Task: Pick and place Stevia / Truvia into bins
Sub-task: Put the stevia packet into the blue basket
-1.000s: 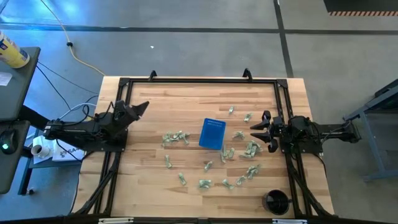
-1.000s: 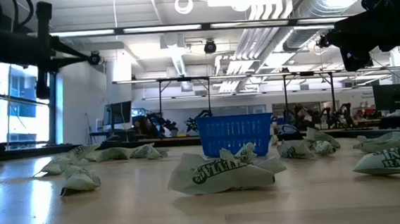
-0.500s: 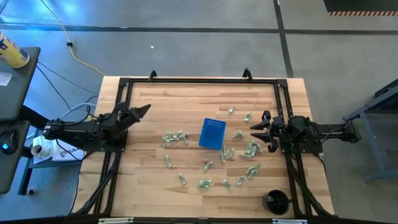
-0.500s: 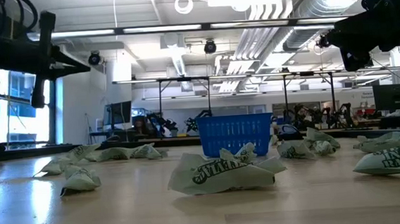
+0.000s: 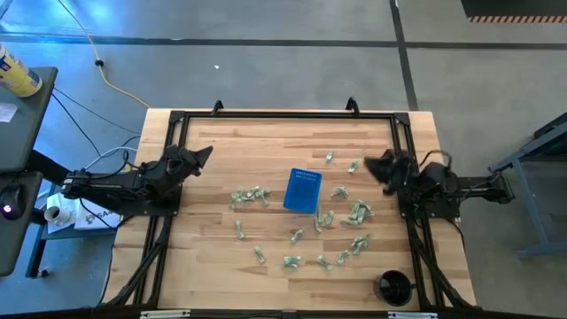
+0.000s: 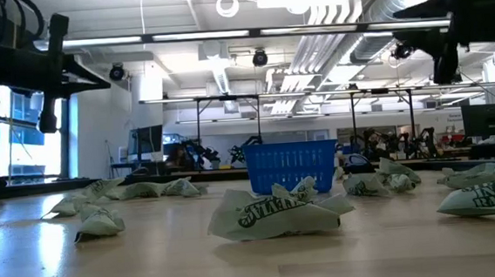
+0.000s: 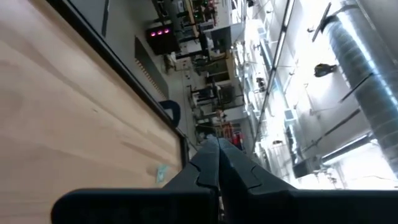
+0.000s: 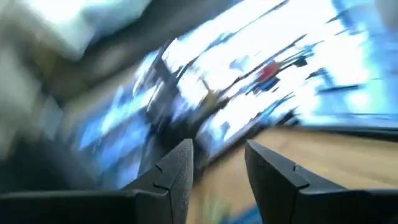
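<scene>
Left gripper sits over bare wood at the table's left side, well apart from the sachets. Left wrist view: its fingers are pressed together, tips meeting, nothing between them. This view shows mainly bare tabletop, the black frame rail and the room beyond.

Right gripper is at the right side, raised above the table, near the far-right sachets. Right wrist view: its two fingers stand apart with a clear gap, empty; the rest is too smeared to read. The high view alone does not resolve that gap.

Blue bin stands near table centre. Stevia / Truvia sachets lie scattered on the wood: a cluster left of the bin, others to its right and toward the near edge. From the high view the bin interior looks blue only. Low view: bin wall behind crumpled sachets in the foreground; interior not visible.

Black cup sits at the near-right corner, seen only from above.
</scene>
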